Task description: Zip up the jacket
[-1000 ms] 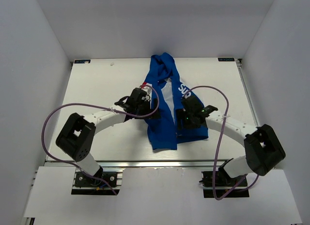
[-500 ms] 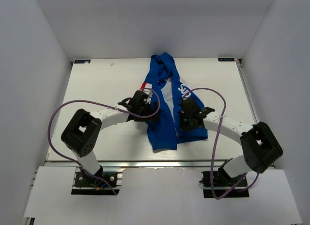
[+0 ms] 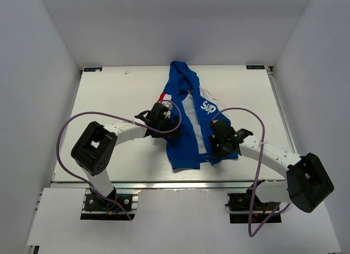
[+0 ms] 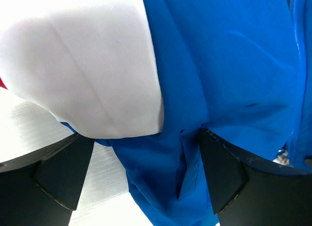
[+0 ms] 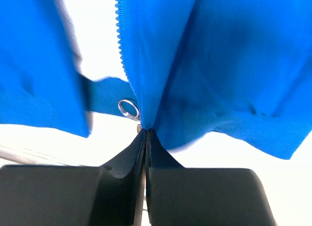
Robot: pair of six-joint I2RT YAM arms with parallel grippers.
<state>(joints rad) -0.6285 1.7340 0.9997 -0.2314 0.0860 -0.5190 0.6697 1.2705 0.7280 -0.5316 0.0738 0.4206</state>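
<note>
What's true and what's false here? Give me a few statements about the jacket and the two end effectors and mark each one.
1. The jacket is zipped all the way up. False: its front lies open, with the white lining showing.
2. The right end effector is shut on the jacket's blue edge, just below the zipper teeth. True.
3. The left end effector is clamped tight on the fabric. False: its fingers stand wide apart, with blue and white fabric between them.
4. The Sup lettering can be read from the top view. True.
</note>
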